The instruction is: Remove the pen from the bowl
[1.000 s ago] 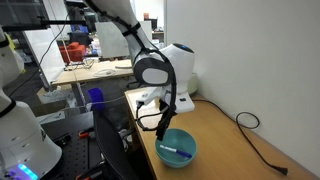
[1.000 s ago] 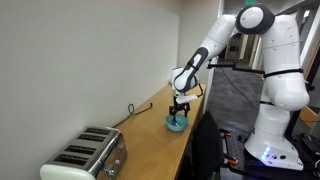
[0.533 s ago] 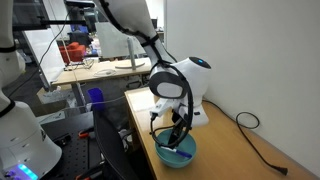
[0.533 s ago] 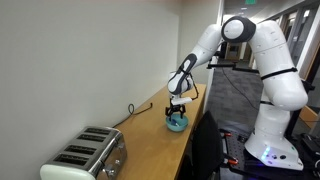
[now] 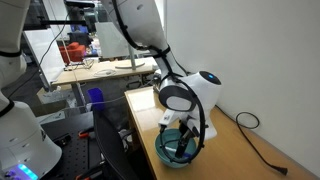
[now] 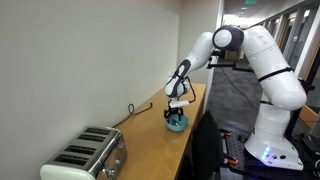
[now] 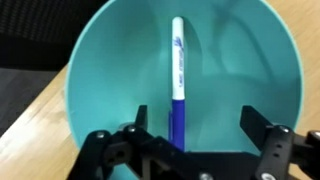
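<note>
The teal-blue bowl fills the wrist view, and a pen with a white barrel and a blue end lies flat in it. My gripper is open, its two black fingers down inside the bowl. The pen's blue end lies between the fingers, close to the left one. In both exterior views the gripper hangs straight down into the bowl on the wooden counter. The pen is partly hidden there.
A silver toaster stands farther along the counter from the bowl. A black cable runs along the counter by the white wall. The counter edge lies close beside the bowl.
The arm has come down over the bowl: the gripper was above and beside its rim, and now its fingers are inside, either side of the pen. The bowl has not moved.
</note>
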You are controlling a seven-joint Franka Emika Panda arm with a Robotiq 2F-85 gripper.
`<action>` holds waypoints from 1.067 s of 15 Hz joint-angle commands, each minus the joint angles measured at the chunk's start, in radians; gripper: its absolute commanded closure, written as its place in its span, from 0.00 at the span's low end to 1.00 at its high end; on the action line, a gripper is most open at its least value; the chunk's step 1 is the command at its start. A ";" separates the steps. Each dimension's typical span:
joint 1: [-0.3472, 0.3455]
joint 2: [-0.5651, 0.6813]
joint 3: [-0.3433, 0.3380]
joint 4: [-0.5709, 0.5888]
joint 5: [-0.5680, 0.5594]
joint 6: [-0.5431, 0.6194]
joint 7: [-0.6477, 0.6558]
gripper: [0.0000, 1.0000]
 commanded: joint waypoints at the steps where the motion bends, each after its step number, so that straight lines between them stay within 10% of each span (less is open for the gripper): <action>1: -0.019 0.027 0.013 0.036 0.040 -0.002 -0.044 0.26; 12: -0.032 0.025 0.014 0.033 0.051 0.030 -0.062 0.99; 16: -0.016 -0.012 -0.002 -0.010 0.028 0.066 -0.070 0.96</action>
